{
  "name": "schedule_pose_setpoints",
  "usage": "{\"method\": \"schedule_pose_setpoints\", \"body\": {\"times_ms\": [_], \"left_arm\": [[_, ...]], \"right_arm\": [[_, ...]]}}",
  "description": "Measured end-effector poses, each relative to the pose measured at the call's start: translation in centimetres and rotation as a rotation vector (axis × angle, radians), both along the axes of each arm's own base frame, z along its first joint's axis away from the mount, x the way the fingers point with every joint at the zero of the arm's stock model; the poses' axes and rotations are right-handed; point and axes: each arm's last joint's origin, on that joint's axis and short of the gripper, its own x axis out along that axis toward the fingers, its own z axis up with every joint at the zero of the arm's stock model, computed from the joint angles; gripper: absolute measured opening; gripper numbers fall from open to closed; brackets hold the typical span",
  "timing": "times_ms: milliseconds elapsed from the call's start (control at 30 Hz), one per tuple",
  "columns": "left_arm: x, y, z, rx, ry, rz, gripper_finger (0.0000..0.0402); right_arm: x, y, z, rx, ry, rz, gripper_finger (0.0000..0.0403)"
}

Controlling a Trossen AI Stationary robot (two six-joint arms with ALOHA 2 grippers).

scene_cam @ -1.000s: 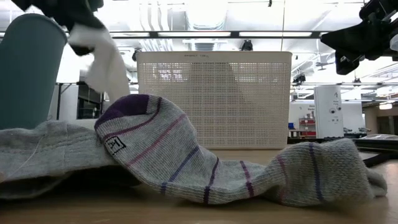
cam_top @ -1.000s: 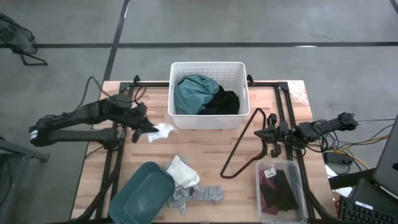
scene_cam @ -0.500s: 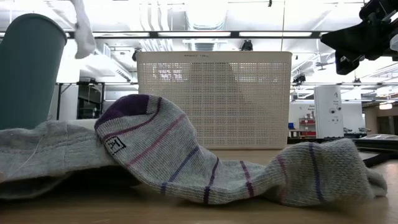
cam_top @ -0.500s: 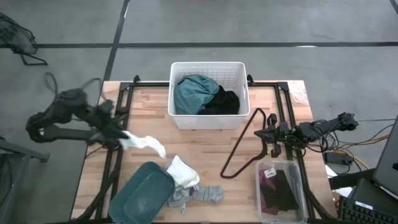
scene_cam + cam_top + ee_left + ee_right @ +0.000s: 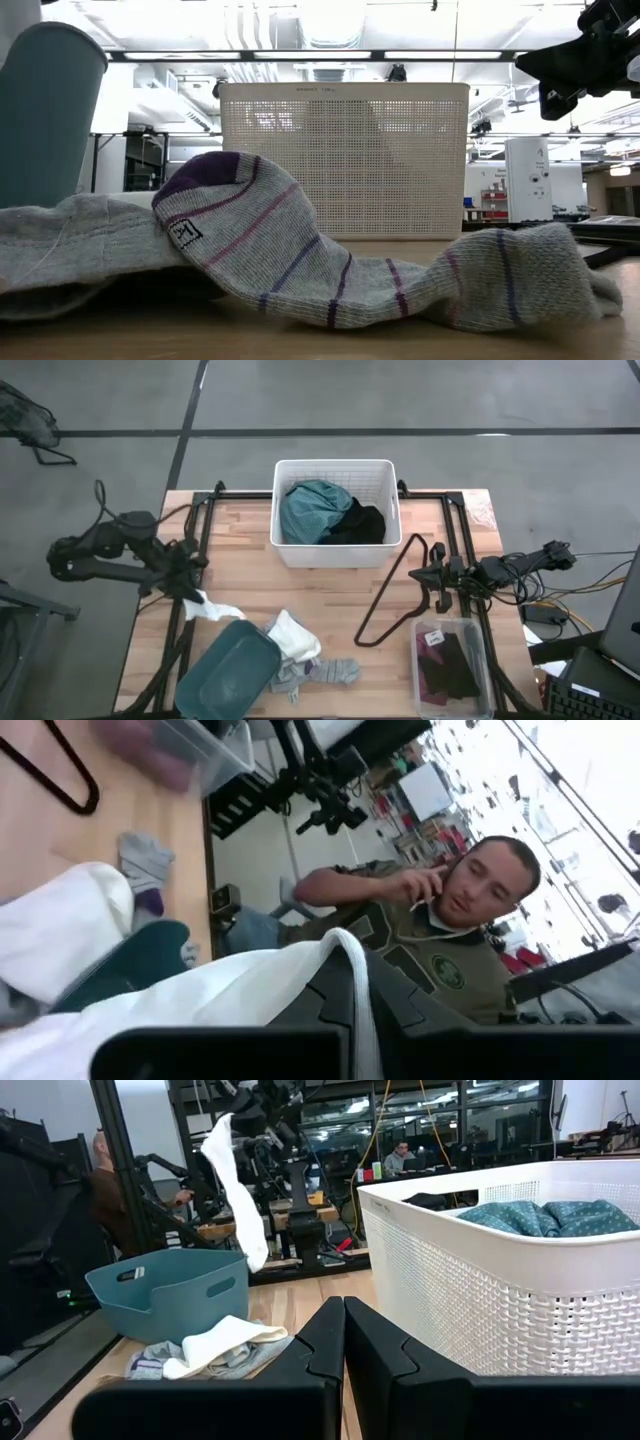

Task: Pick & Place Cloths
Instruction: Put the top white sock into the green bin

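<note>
Left gripper (image 5: 190,592) clamped shut on a white cloth (image 5: 218,610) hanging above the table's (image 5: 330,595) left edge just beside the teal bin (image 5: 228,668); right gripper (image 5: 437,577) closed and empty at the right, near the white basket (image 5: 336,468).

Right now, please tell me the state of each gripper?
Left gripper: closed, holding the white cloth above the teal bin.
Right gripper: closed, holding nothing.
</note>
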Motion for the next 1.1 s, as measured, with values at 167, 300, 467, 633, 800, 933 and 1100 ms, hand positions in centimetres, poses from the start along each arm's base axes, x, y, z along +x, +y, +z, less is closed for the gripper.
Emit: {"method": "schedule_pose_setpoints", "body": {"times_ms": [167,300,467,633,800,933,1100], "left_arm": [[1.6,-0.8,-0.2,-0.023,0.008,-0.051,0.0004],[2.8,-1.9,-1.7,-0.065,0.119,-0.100,0.0004],[4.4,-4.1,-3.2,-0.127,0.230,-0.135,0.0003],[5.1,-6.8,-5.1,-0.153,0.422,-0.125,0.0003],[5.1,-9.6,-6.9,-0.147,0.644,-0.127,0.0005],[5.0,-11.7,-8.4,-0.110,0.786,-0.128,0.0004],[5.0,-14.0,-10.3,-0.094,0.979,-0.104,0.0005]], "right_arm": [[0.0,0.0,0.0,0.000,0.000,0.000,0.0008],[0.0,0.0,0.0,0.000,0.000,0.000,0.0008],[0.0,0.0,0.0,0.000,0.000,0.000,0.0008],[0.0,0.0,0.0,0.000,0.000,0.000,0.0008],[0.0,0.0,0.0,0.000,0.000,0.000,0.0008],[0.0,0.0,0.0,0.000,0.000,0.000,0.0008],[0.0,0.0,0.0,0.000,0.000,0.000,0.0008]]}}
